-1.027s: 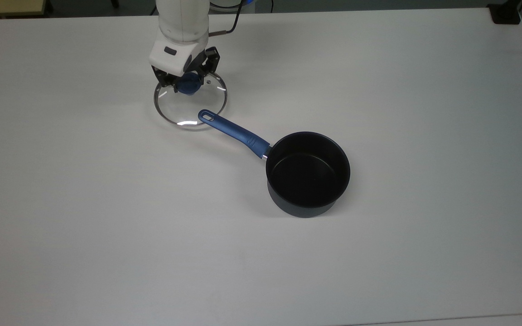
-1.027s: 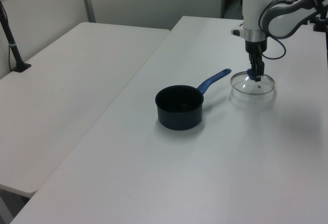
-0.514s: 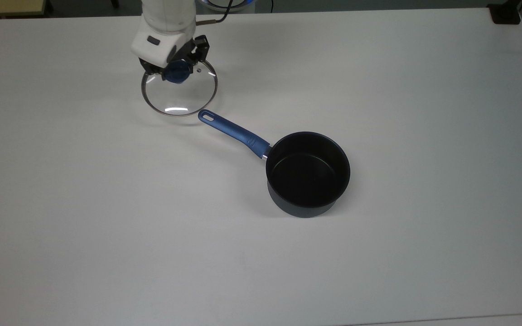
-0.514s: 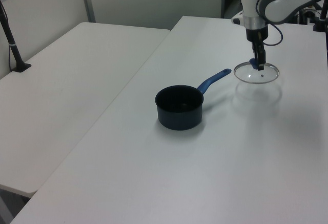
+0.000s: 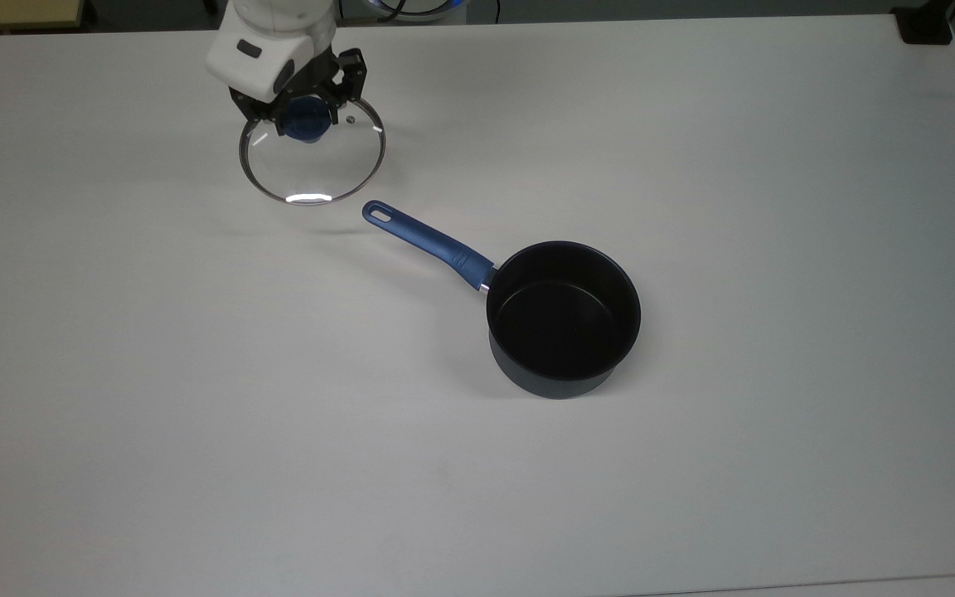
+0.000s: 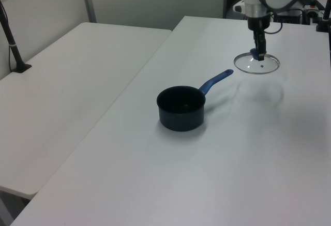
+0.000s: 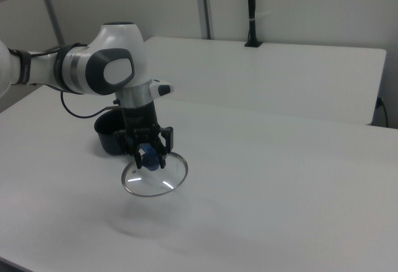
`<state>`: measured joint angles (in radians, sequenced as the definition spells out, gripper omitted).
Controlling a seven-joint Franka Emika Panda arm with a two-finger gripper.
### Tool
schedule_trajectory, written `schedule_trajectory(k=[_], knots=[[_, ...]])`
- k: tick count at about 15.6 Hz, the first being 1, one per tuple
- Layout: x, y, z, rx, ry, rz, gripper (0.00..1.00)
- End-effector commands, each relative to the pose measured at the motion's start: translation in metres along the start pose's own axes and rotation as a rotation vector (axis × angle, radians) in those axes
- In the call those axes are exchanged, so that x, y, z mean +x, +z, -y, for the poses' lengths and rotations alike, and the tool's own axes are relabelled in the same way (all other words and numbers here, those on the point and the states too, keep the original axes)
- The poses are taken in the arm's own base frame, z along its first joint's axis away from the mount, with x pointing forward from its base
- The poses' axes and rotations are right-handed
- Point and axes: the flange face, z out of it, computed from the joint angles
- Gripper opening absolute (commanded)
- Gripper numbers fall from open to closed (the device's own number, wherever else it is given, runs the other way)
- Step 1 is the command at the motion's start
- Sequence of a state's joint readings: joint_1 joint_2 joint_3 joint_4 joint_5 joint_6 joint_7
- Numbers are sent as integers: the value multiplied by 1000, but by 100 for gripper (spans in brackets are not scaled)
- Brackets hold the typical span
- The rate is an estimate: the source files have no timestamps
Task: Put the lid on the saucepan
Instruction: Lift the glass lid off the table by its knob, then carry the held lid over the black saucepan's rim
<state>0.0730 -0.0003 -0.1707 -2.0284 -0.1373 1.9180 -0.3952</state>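
My jaws [image 5: 305, 116] are clenched on the round blue knob [image 5: 306, 122] of the round clear glass lid with the thin metal rim [image 5: 312, 162]. I hold the lid up in the air, a little tilted, with nothing under it but the white bench [image 5: 196, 373]. In the left view the lid [image 6: 257, 63] floats above the bench, and its faint shadow [image 6: 261, 92] lies on the bench a little nearer to the camera. In the right view my jaws [image 7: 149, 157] hang from my white arm [image 7: 106, 66], and the lid [image 7: 155, 174] hangs a little tilted under them.

The small deep round dark saucepan [image 5: 563, 319] stands upright on the bench, open at the top and black inside. In the top view it is to the right of the lid and nearer to the bottom edge, well apart from it. Its long straight blue handle [image 5: 428, 240] points toward the lid. The loop hole at the end of the handle [image 5: 377, 213] is near the lid's rim in the top view. In the left view the saucepan [image 6: 181, 108] is on the left and the lid is on the far right. In the right view the saucepan [image 7: 112, 134] is partly hidden behind my arm.
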Motion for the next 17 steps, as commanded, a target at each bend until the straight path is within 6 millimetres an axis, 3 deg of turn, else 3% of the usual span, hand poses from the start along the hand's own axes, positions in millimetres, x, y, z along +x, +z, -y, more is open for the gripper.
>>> schedule_trajectory(k=[1, 4, 9, 17], knots=[[-8, -19, -6, 22, 24, -12, 53], [-2, -32, -4, 37, 38, -46, 53], [36, -67, 11, 72, 67, -82, 53], [106, -66, 64, 57, 130, -78, 52]])
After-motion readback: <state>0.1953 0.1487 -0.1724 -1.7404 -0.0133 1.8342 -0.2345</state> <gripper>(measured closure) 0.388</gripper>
